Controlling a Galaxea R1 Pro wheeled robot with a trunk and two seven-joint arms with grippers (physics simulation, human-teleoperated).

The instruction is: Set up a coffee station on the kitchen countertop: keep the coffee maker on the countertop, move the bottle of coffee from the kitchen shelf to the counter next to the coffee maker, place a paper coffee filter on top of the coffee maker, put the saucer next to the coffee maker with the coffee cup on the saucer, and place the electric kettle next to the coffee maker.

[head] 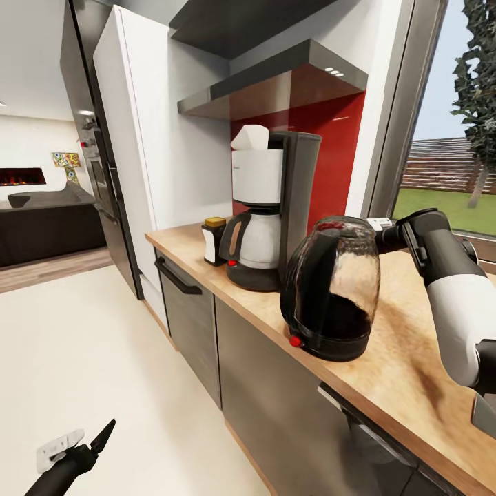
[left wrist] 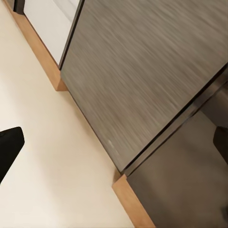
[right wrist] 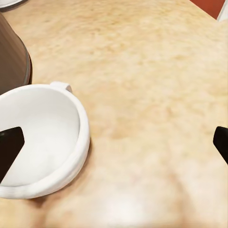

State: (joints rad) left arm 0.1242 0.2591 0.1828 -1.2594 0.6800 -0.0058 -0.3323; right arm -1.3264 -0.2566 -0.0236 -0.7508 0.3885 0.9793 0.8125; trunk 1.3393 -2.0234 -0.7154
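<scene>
The black-and-white coffee maker (head: 265, 207) stands on the wooden countertop (head: 406, 358) with a white paper filter (head: 249, 138) on top. The small bottle of coffee (head: 213, 241) sits beside it. On its other side stands the dark electric kettle (head: 331, 296). My right arm (head: 448, 275) reaches behind the kettle, which hides the gripper in the head view. In the right wrist view the right gripper (right wrist: 114, 147) is open above the counter, and the white coffee cup (right wrist: 42, 142) sits upright by one fingertip (right wrist: 9, 149). My left gripper (head: 96, 437) hangs open low over the floor.
Grey cabinet fronts (left wrist: 142, 80) with a wooden plinth run below the counter. A tall white cupboard (head: 148, 138) ends the counter run, with a hood (head: 275, 86) and red backsplash (head: 341, 151) above. A window (head: 448, 179) is behind my right arm. A white rim (right wrist: 9, 2) shows past the kettle.
</scene>
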